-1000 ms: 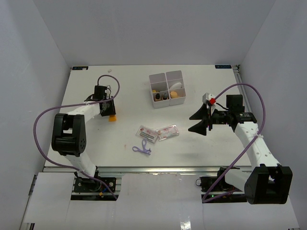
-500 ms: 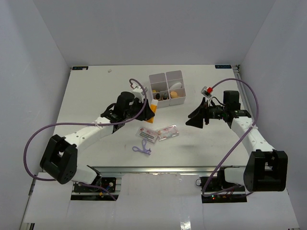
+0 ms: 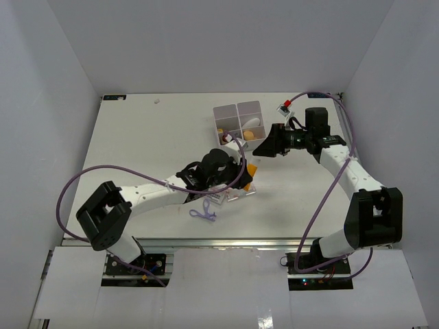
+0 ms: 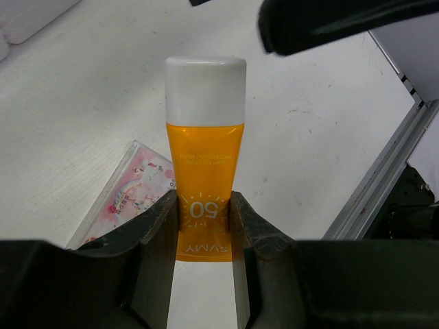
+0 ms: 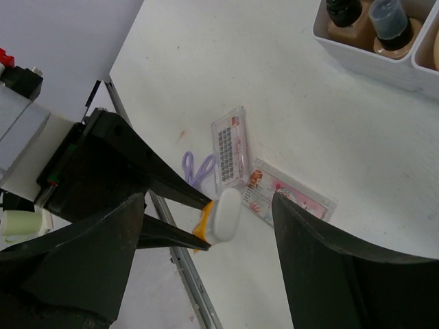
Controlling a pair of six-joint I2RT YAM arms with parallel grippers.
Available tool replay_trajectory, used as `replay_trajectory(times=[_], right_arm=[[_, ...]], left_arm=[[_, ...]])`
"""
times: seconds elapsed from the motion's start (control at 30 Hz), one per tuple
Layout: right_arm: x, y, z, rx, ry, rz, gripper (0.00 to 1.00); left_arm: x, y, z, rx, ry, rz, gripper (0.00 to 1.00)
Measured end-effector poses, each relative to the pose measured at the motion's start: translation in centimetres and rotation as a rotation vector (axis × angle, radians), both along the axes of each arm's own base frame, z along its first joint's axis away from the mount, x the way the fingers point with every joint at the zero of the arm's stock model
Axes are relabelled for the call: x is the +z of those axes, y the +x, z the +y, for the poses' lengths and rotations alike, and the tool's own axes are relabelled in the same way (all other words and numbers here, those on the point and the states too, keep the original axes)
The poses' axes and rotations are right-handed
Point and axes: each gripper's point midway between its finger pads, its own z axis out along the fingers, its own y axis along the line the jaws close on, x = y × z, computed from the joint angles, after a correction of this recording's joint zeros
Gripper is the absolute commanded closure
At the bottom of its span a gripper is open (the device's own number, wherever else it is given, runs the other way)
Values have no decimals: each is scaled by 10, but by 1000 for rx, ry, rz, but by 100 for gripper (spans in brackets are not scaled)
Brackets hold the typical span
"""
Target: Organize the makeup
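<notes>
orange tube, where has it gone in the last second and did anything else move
The left tool, clamped on the tube throughout, carried it rightward across the table, from the left side to above the packets. The right tool, open, swung away from the near edge toward the box. Packets, purple applicator and box stayed put.

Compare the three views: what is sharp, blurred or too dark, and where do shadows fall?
Top view: even light, faint shadows on the table. Left wrist view: orange tube crisp, print legible; dark shape at the top blurred. Right wrist view: packets sharp, near fingers featureless black.
</notes>
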Motion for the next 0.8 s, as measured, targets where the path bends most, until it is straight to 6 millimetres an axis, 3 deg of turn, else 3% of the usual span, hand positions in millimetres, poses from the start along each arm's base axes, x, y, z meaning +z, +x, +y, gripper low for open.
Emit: replay_trajectory(times=[0.13,0.37,0.67,0.8], right_arm=[[-8,1,5,-23,-28,25,23],[-26,3,-1,-74,-70,59,32],[-35,-1,0,-70,-70,92,66],[-34,-2,1,-62,-65,88,80]], left_arm=[[-7,0,-11,-6,17,-3,58],[2,1,-19,-11,5,-31,57],[9,12,-22,14,10,-68,57],[4,17,-26,21,26,-75,51]])
